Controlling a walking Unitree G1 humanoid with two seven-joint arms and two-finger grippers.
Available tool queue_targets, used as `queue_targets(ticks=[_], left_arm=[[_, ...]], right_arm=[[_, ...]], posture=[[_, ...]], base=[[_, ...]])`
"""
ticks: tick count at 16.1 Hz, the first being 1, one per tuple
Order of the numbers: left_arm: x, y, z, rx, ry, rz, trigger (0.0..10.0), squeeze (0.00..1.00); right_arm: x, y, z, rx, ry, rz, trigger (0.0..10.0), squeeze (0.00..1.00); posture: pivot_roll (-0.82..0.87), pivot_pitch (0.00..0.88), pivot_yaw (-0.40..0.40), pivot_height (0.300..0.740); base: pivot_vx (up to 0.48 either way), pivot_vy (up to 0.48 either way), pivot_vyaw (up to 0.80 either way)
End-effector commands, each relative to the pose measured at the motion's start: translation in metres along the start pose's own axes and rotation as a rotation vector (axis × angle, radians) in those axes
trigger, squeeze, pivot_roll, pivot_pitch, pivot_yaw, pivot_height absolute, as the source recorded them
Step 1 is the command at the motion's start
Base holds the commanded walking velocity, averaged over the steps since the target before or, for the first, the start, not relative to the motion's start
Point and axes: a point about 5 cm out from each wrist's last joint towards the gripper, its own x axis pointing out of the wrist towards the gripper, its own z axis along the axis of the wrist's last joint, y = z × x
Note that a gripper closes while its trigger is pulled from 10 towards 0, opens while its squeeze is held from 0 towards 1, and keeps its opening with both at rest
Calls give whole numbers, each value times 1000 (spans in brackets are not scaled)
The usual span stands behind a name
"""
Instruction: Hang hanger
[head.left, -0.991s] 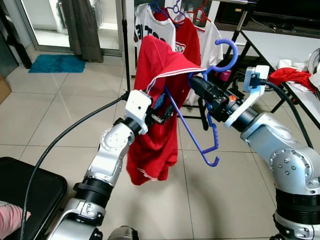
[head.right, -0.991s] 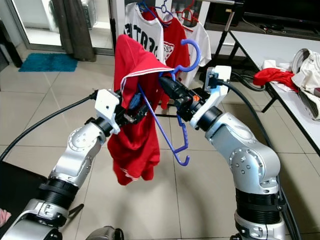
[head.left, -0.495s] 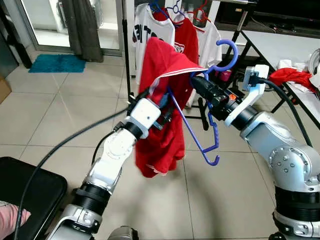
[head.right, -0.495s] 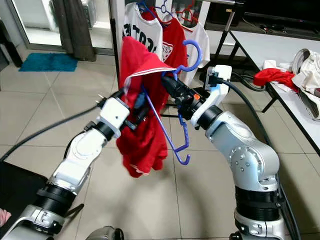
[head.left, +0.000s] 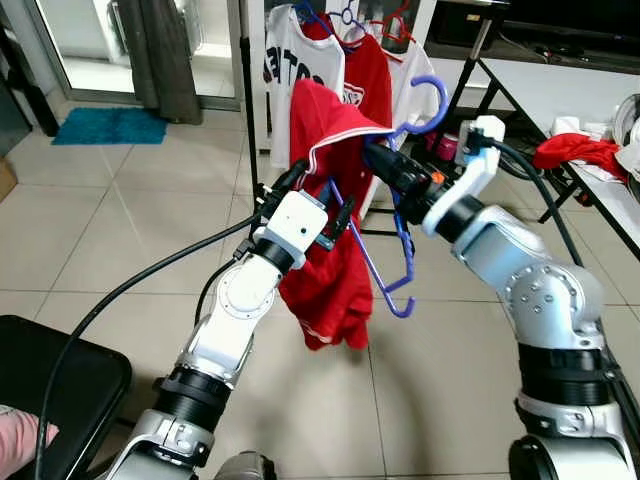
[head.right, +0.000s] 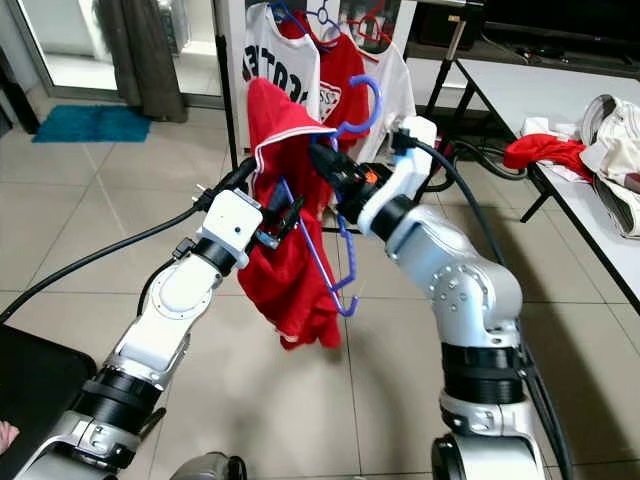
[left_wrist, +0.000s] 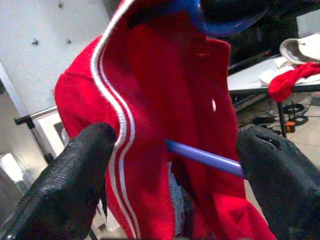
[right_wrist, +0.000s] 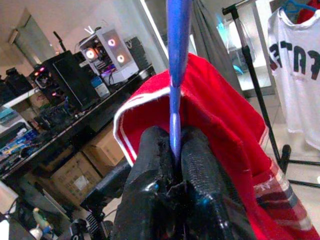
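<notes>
Before rack (head.left: 245, 90) – right gripper (head.left: 375, 160) clamps blue hanger (head.left: 400, 250) | left gripper (left_wrist: 175, 165) spread around red shirt (head.left: 335, 270)

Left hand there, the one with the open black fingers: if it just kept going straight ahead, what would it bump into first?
Probably the blue hanger's bar: it runs between the left hand's open fingers, with the red shirt just behind it. Depth is hard to judge.

A lived-in room of a home, doubling as a work area. Pale tiled floor (head.left: 120, 200); teal mat (head.left: 108, 126) by a glass door with grey curtain (head.left: 165, 55) at upper left; clothes rack (head.left: 245, 90) with hung shirts (head.left: 300, 60) at top centre; table (head.left: 590, 160) with heaped laundry at right.
</notes>
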Motion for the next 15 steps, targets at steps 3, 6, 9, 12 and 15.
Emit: queue_targets(ticks=[3, 6, 9, 12, 15], left_arm=[[2, 6, -10, -125, 89, 104, 10000, 0], [2, 8, 2, -68, 15, 128, 10000, 0], [-3, 25, 4, -112, 1, 304, 10000, 0], [-6, 25, -3, -160, 34, 229, 10000, 0], [-4, 11, -1, -142, 19, 112, 10000, 0]], right_arm=[[9, 11, 13, -16, -40, 50, 10000, 0], [14, 7, 16, -18, -56, 12, 10000, 0], [15, -1, 20, -9, -82, -50, 10000, 0], [17, -11, 22, 25, -111, -127, 10000, 0], [19, -19, 23, 40, -126, -185, 10000, 0]], posture=[[-47, 14, -87, 740], [-49, 16, -88, 740], [-50, 15, -87, 740], [-45, 15, -87, 740], [-42, 12, -85, 740]], base=[[0, 0, 0], [0, 0, 0], [0, 0, 0], [0, 0, 0], [0, 0, 0]])
